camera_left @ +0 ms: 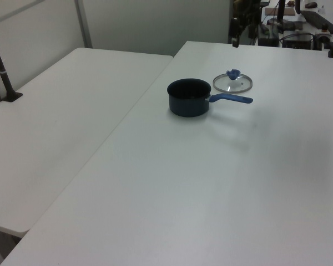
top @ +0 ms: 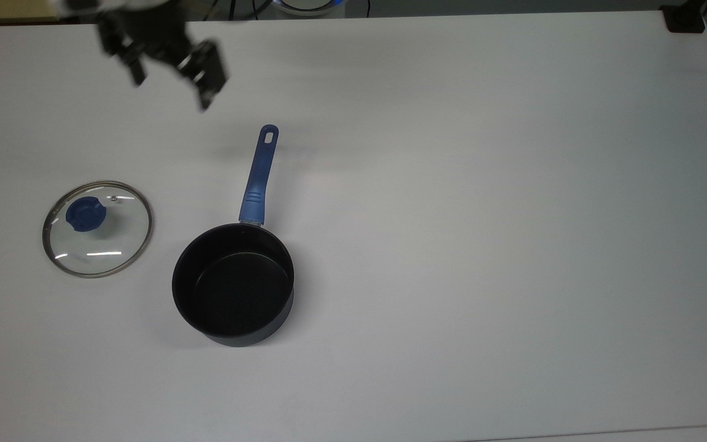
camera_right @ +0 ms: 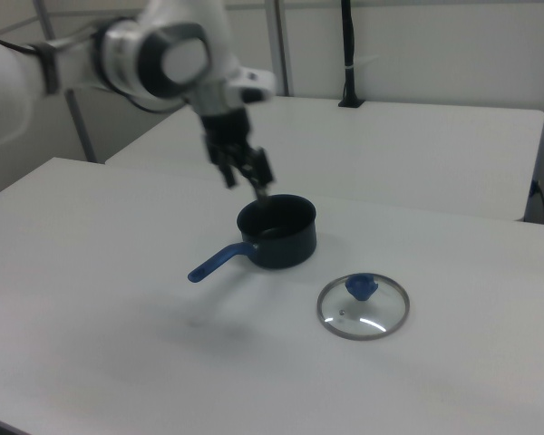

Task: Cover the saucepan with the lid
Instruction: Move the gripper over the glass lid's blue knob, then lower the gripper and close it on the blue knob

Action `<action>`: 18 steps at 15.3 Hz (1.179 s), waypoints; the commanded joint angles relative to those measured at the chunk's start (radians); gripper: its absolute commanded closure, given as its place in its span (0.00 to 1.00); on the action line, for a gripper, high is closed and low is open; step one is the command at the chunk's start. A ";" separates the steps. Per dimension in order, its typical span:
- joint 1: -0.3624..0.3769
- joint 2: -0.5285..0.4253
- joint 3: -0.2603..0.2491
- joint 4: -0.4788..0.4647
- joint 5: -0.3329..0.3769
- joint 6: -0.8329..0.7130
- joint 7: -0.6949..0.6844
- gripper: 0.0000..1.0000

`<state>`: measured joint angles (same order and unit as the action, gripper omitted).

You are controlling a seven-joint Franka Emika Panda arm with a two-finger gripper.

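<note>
The lid (top: 97, 236), clear glass with a metal rim and a blue knob (top: 85, 214), lies flat on the white table at the top view's left, also seen as lid (camera_left: 232, 83) and lid (camera_right: 363, 308). To its right stands the black saucepan (top: 233, 288), empty and uncovered, its blue handle (top: 259, 175) pointing toward the far edge; other views show the saucepan (camera_left: 188, 97) and saucepan (camera_right: 276, 232). My gripper (top: 170, 91) hangs open and empty above the table, beyond both objects and between them sideways. The right view shows the gripper (camera_right: 245, 183) in the air.
The white table (top: 482, 184) stretches far to the top view's right of the pan. A second white table (camera_left: 61, 122) adjoins it in the left view, with a black post (camera_left: 1, 66) clamped at its edge. A black clamp (top: 685, 18) sits on the far right corner.
</note>
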<state>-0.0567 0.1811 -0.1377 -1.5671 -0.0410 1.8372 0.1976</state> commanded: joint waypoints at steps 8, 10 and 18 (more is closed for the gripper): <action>-0.215 0.227 -0.025 0.033 0.147 0.314 0.055 0.00; -0.227 0.287 -0.028 0.035 0.145 0.397 0.086 0.00; -0.221 0.393 -0.019 0.038 0.132 0.514 0.167 0.00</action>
<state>-0.2908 0.5488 -0.1544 -1.5485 0.0874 2.3302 0.3412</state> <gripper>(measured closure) 0.000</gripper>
